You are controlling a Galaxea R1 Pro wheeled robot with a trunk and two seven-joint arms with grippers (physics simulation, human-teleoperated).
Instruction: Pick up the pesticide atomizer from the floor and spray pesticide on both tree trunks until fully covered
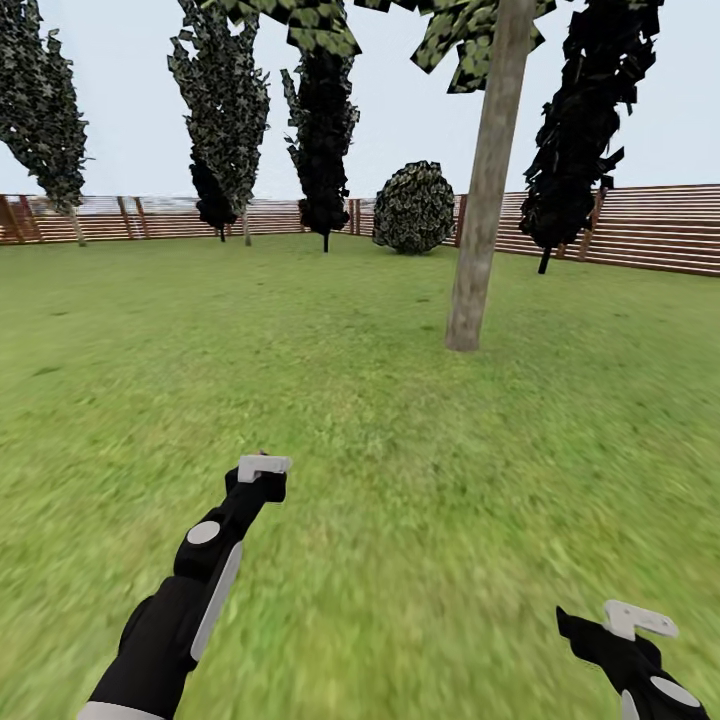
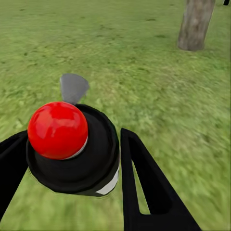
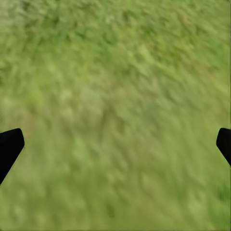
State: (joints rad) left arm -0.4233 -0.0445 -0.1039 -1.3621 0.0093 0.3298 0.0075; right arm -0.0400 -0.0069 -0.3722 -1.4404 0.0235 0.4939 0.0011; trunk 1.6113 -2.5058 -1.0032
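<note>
My left gripper (image 2: 72, 154) is shut on the pesticide atomizer (image 2: 72, 144), a black can with a red ball top and a grey nozzle that faces the grass ahead. In the head view the left gripper (image 1: 262, 478) hangs low over the lawn, left of centre. One tree trunk (image 1: 482, 200), mottled grey-brown and straight, rises from the lawn ahead and slightly right, well beyond the gripper; its base also appears as the trunk (image 2: 195, 24) in the left wrist view. Blocky green leaves (image 1: 300, 20) spread overhead. My right gripper (image 1: 622, 632) is open over bare grass, its fingers (image 3: 9, 147) wide apart.
A brown slatted fence (image 1: 650, 225) borders the lawn at the back. Dark narrow trees (image 1: 322, 130) and a round bush (image 1: 414, 208) stand along it. Open lawn (image 1: 400, 420) lies between me and the trunk.
</note>
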